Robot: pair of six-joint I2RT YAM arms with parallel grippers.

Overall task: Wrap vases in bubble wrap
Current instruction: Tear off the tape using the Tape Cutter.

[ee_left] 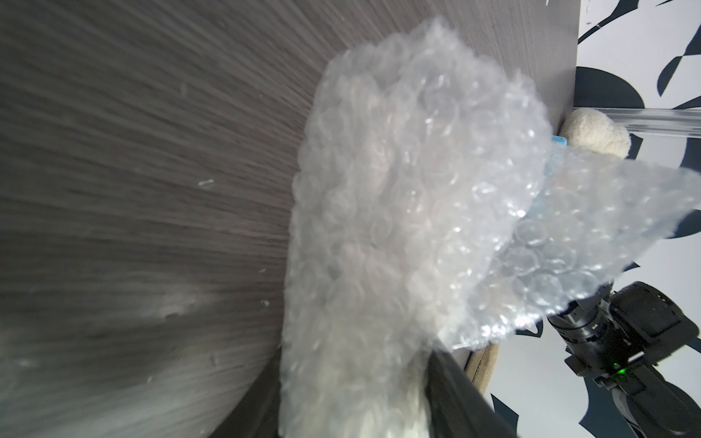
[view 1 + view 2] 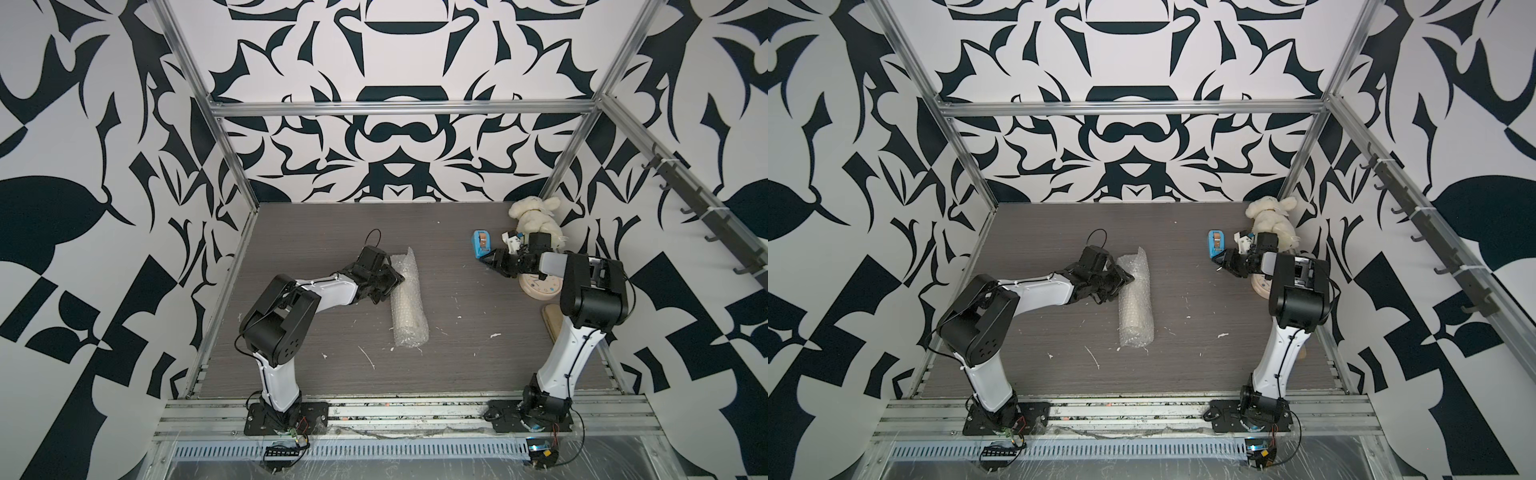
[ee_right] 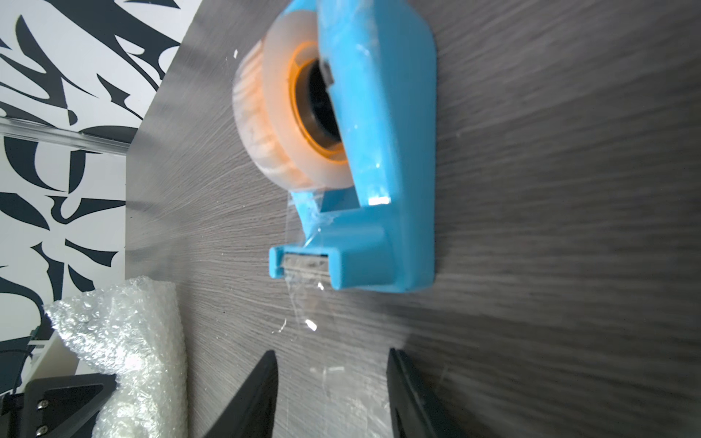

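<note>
wrapped vase (image 1: 352,402) held at the left gripper (image 2: 392,280), right gripper (image 3: 332,352) facing the tape dispenser (image 3: 394,170)

the bubble wrap (image 2: 409,311) is rolled around the vase, a cream blur inside it, and lies on the counter (image 2: 332,374). the left gripper is closed around the roll's far part, with a loose flap past its tips. the right gripper's jaws stand apart, holding nothing. just ahead of them the dispenser carries its tape roll (image 3: 265,113), a clear strip trailing toward the gap.

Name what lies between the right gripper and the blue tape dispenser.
A loose tail of clear tape off the dispenser, in the right wrist view.
</note>
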